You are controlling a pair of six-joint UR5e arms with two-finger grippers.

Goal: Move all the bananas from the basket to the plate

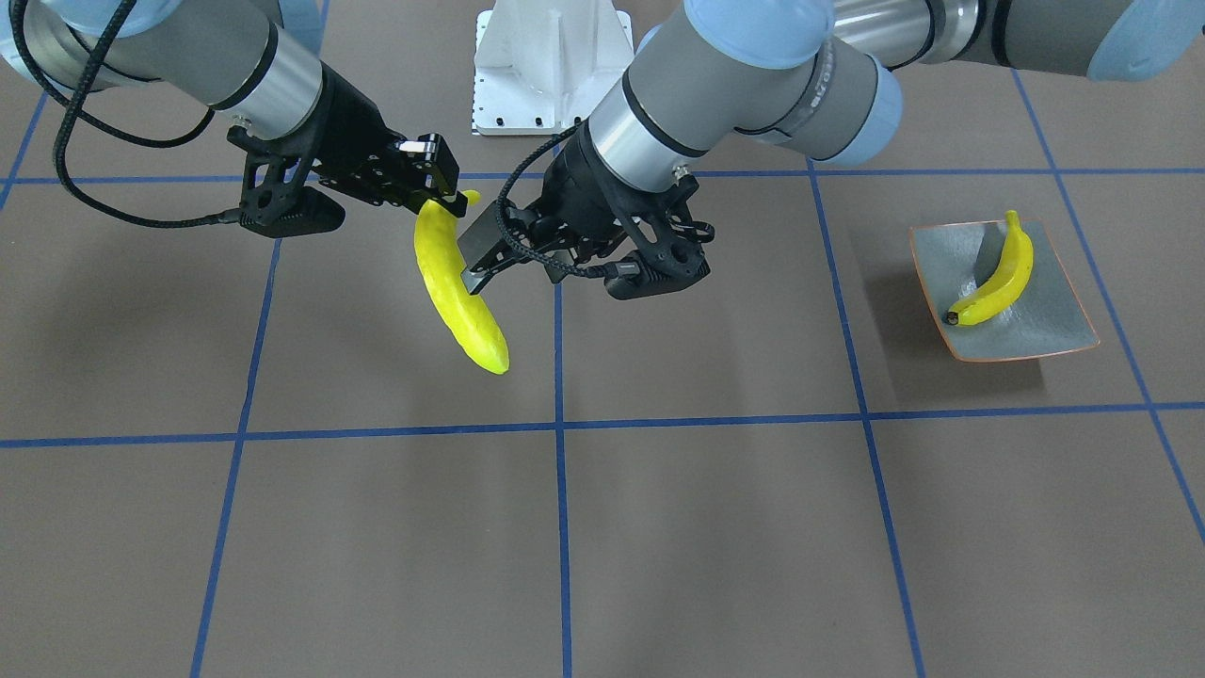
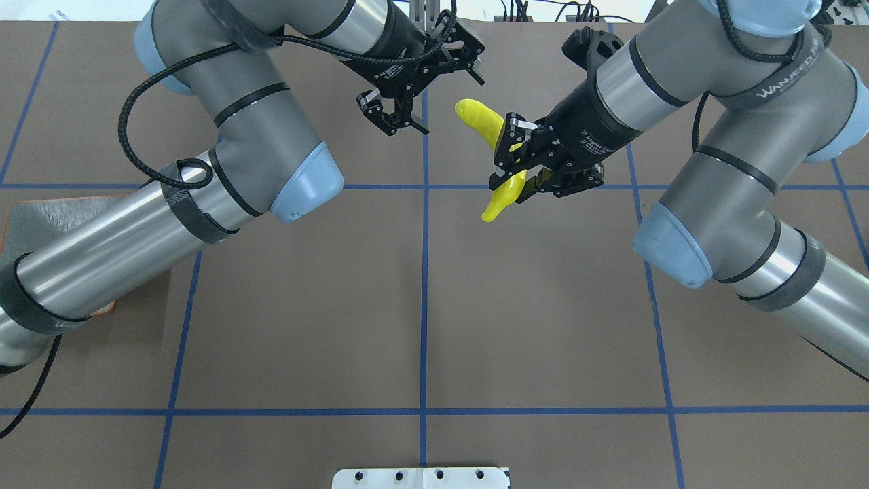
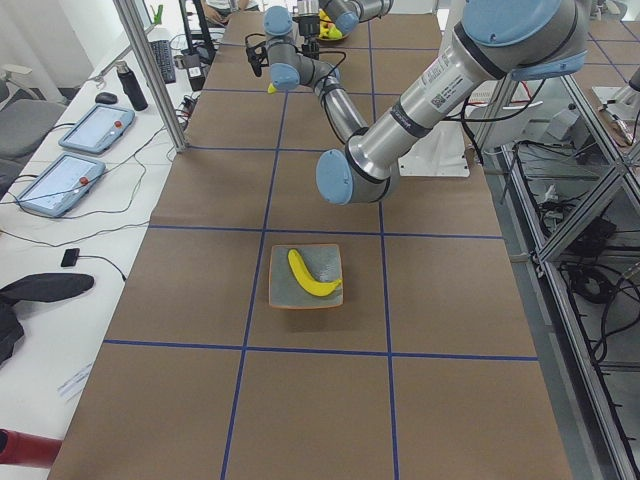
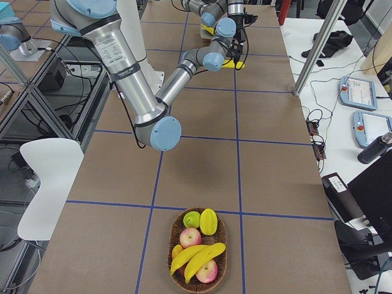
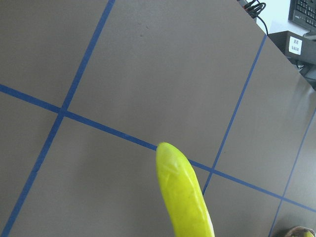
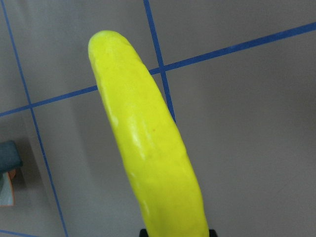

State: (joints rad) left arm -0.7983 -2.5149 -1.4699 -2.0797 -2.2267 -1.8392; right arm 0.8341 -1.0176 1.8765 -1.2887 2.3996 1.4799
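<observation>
Worktop: brown, with blue tape grid across it. White mounting base sits at robot's edge, on centre line. On your side desk you have tablet, second tablet just beside it, dark bottle upright nearby, black phone, dark cloth at near end. White chair stands off worktop, on robot's side.

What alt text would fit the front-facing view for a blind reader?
The robot's right gripper holds a bright yellow curved banana up by one end, with the open left gripper close by. Another yellow banana lies on a squarish grey-green glazed plate.
</observation>
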